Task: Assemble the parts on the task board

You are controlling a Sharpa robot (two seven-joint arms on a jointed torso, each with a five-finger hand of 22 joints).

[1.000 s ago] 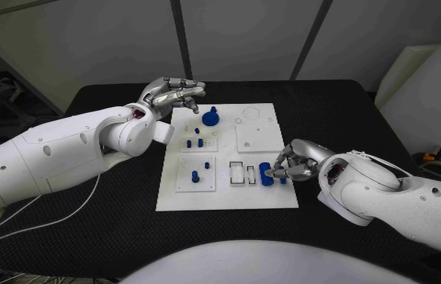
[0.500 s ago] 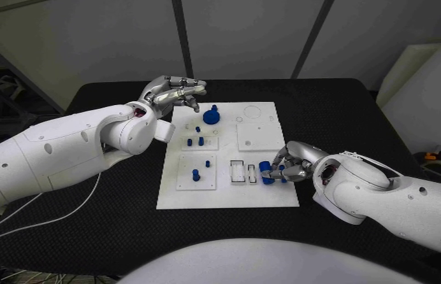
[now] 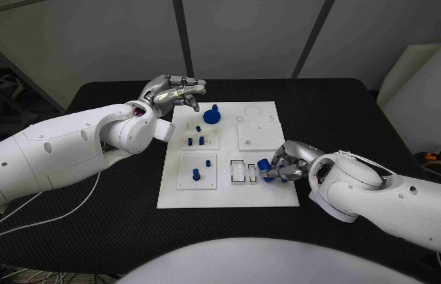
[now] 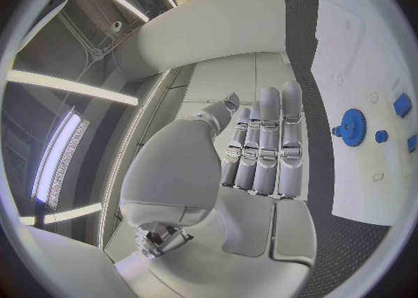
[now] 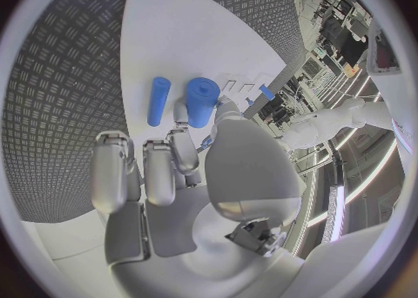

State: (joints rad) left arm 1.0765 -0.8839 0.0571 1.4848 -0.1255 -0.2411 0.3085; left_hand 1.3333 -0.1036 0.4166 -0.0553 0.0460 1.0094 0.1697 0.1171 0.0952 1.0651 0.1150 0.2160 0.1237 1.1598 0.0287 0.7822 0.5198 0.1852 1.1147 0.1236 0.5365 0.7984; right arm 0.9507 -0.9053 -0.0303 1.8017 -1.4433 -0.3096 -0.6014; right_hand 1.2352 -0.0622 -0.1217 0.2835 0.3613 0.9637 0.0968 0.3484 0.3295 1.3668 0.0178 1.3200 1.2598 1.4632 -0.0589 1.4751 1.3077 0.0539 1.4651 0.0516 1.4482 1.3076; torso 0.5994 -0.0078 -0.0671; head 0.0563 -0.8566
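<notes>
Head view puts your right hand (image 3: 287,165) at the task board's (image 3: 174,198) near right corner, gripping a thick blue cylinder (image 5: 202,101) beside the slots, probably to seat it; a thinner blue peg (image 5: 159,100) lies just beside it. Your left hand (image 3: 172,92) hovers off the board's far left corner, fingers curled on nothing, close to the blue gear (image 3: 211,116); likely waiting its turn.

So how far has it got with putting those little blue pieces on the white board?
Partly done, it seems. A blue gear and several small blue pegs already stand on the task board. The right hand holds a blue cylinder at the board's near right; another blue piece lies beside it. The left hand hangs idle.
</notes>
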